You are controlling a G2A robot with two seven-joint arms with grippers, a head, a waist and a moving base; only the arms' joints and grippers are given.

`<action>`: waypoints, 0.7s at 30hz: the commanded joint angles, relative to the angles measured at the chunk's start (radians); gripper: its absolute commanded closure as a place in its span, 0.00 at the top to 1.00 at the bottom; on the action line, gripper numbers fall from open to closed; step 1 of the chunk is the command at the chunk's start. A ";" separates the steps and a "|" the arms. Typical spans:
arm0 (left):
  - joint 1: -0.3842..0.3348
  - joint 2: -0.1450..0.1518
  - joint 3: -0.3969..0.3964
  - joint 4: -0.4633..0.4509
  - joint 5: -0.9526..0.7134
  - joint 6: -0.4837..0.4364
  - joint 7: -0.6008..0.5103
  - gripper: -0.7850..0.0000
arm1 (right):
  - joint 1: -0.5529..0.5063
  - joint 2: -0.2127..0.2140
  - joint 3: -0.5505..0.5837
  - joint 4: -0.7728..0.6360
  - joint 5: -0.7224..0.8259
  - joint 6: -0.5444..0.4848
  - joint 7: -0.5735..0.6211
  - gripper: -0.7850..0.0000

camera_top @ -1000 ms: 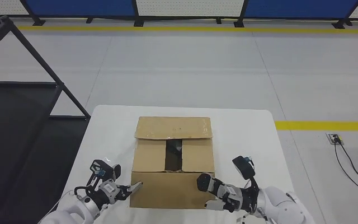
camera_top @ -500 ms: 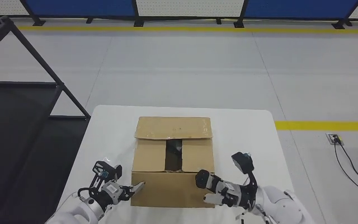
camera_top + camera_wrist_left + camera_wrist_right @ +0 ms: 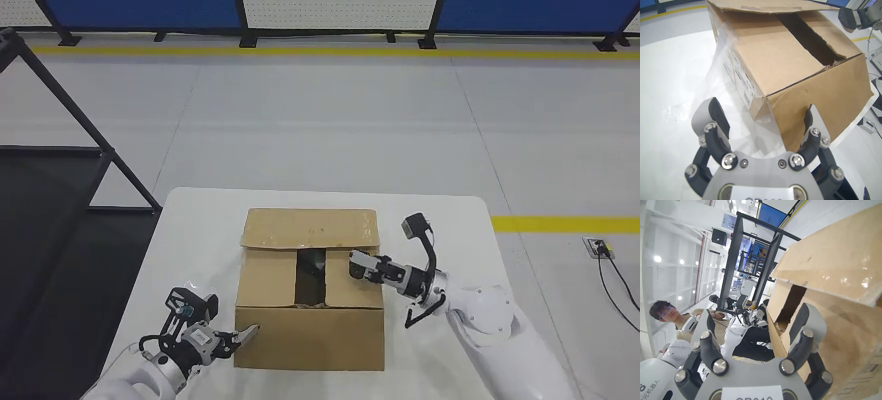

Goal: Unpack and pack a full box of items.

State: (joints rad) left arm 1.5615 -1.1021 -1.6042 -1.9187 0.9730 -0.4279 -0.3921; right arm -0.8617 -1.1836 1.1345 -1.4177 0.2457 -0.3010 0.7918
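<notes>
left gripper [image 3: 243,333] [image 3: 762,106] gapes wide, holding nothing, just beside the near left corner of the cardboard box [image 3: 310,300] [image 3: 776,62] [image 3: 838,266], which sits mid-bench by the near edge. right gripper [image 3: 388,290] [image 3: 757,313], spread wide and empty, is over the box's right top flap. white bench [image 3: 200,230]; grey floor [image 3: 350,120], yellow line [image 3: 300,50] beyond.

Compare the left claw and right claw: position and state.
The left claw sits low at the box's near corner; the right claw is up at its top. The left claw faces a vertical edge; the right claw faces the flat flap. Both are open, empty.
</notes>
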 commanded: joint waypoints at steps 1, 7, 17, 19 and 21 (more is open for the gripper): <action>0.000 0.000 0.000 0.000 0.000 0.000 0.000 1.00 | 0.017 -0.003 -0.007 0.020 0.005 0.013 0.005 1.00; 0.000 0.000 0.000 0.000 0.000 0.000 0.000 1.00 | 0.039 -0.006 -0.009 0.055 0.016 0.041 0.007 1.00; 0.000 0.000 0.000 0.000 0.000 0.000 0.000 1.00 | 0.086 -0.029 -0.036 0.061 -0.021 -0.061 -0.167 1.00; 0.000 0.000 0.000 0.000 0.000 0.000 0.000 1.00 | 0.105 -0.036 -0.038 0.085 -0.021 -0.080 -0.216 1.00; 0.000 0.000 0.000 0.000 0.000 0.000 0.000 1.00 | 0.121 -0.042 -0.044 0.101 -0.027 -0.098 -0.253 1.00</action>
State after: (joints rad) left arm 1.5615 -1.1021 -1.6042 -1.9187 0.9730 -0.4279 -0.3920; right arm -0.7485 -1.2228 1.0945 -1.3244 0.2225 -0.3910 0.5557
